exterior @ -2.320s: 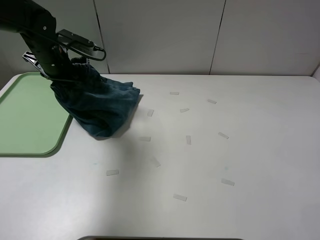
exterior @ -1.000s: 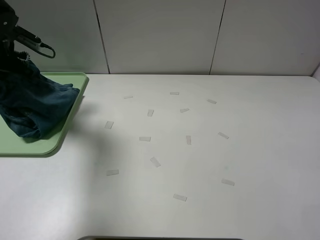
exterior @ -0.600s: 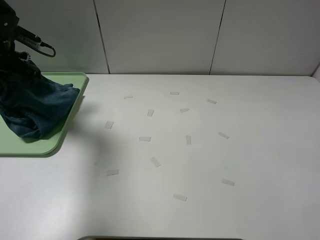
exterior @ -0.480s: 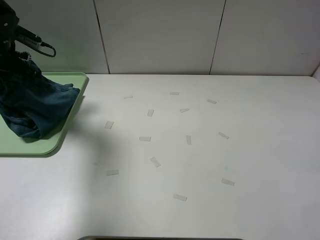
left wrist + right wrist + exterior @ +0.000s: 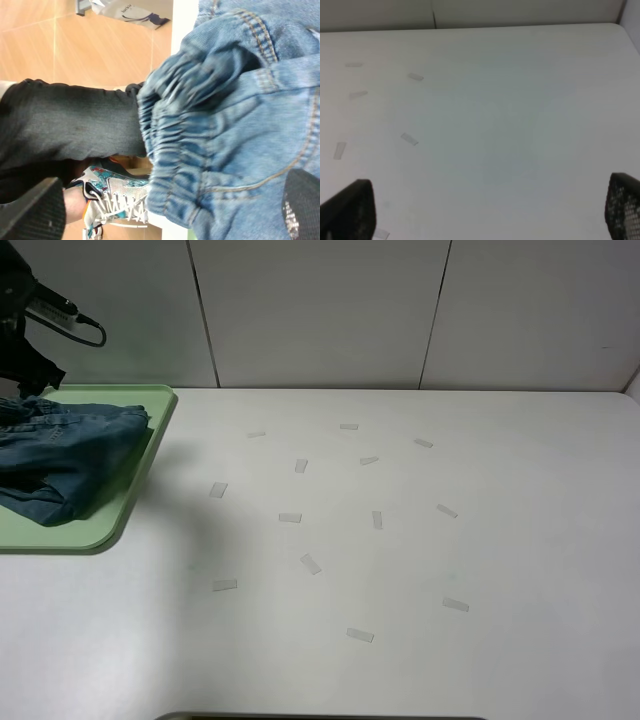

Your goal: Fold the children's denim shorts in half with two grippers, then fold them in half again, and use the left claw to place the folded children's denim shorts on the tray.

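A: Shorts are on the tray, bundled, lying just under the left claw. Claw's jaws stand apart with nothing between them, so the denim is loose.

B: Handling?

A: Soft and floppy, light, not slippery, my read. Folds will slump if dragged. Best hold if it needs a nudge: the gathered elastic waistband, thick enough to pinch several layers. It sits right between the left fingertips in the wrist view.

B: Right gripper?

A: Right gripper spread wide over bare table, nothing held, well apart from the shorts. Only tape strips near it.

B: What differs per view?

A: High camera shows the bundle on the tray, one edge near the rim on the table side, but cuts off the far-left part. Left wrist shows stitching, waistband gathers, plus a person's leg and a sneaker beyond the table edge, unseen from above. Print not visible on the shorts.
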Available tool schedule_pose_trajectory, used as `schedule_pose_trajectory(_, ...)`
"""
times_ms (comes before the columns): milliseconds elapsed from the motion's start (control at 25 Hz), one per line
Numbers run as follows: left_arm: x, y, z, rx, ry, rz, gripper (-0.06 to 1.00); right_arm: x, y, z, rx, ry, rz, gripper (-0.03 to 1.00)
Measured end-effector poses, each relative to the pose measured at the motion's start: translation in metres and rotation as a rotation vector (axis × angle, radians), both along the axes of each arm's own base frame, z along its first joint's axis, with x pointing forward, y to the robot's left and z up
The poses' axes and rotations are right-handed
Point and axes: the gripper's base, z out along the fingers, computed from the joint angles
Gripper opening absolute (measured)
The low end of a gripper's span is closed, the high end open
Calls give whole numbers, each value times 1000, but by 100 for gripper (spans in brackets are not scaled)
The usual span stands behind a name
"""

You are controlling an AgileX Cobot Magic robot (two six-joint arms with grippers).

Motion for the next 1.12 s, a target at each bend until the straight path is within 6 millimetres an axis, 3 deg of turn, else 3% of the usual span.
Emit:
schedule_pose_trajectory(360, 0, -1, -1, -24, -9, 12, 87, 0, 0, 0, 0, 0, 0, 69)
schedule_pose_trajectory(480, -3, -8, 11, -148, -70, 26, 87, 0, 0, 0, 0, 0, 0, 69)
schedule_pose_trajectory(680, -14, -26, 60, -241, -208, -79, 87, 0, 0, 0, 0, 0, 0, 69)
schedule_pose_trajectory(920, -45, -39, 129, -296, -393, -175, 87, 0, 0, 0, 0, 0, 0, 69)
schedule_pose_trajectory(1120, -85, -52, 153, -352, -486, -365, 87, 0, 0, 0, 0, 0, 0, 69)
